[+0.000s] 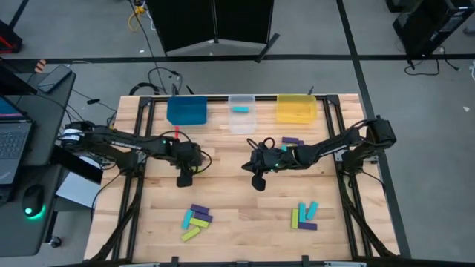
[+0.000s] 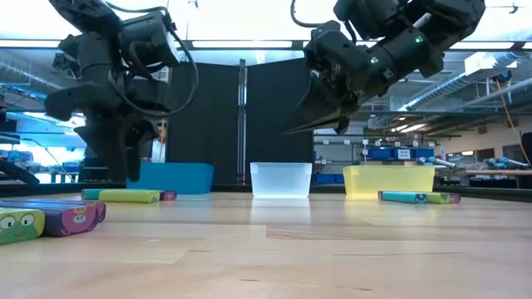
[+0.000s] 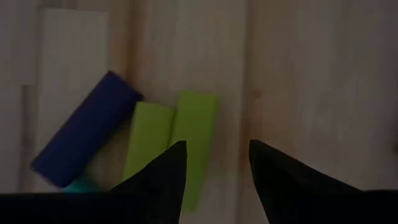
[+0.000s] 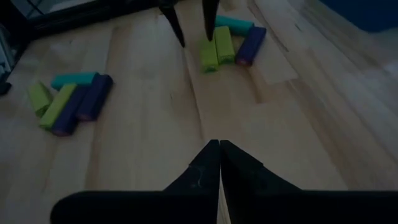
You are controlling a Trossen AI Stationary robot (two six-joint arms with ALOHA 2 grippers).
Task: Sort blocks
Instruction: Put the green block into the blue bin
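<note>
Lime green, cyan and purple blocks lie flat on the table in two groups, one at the near left [image 1: 196, 219] and one at the near right [image 1: 303, 216]. A few more blocks [image 1: 291, 140] lie beside the right arm, and a cyan one [image 1: 239, 109] sits in the clear bin. My left gripper [image 1: 184, 179] hangs open above the wood, just on the far side of the near-left group. In its wrist view [image 3: 217, 155] a purple block [image 3: 84, 137] and two green ones [image 3: 174, 134] lie beyond the fingertips. My right gripper [image 1: 257, 182] is shut and empty at mid-table [image 4: 219, 149].
Three bins stand in a row at the far edge: blue [image 1: 185, 110], clear [image 1: 242, 119] and yellow [image 1: 296, 108]. Bare wood lies between the two near groups of blocks. The two grippers hang well apart, the right one near the table's middle and the left one over its left part.
</note>
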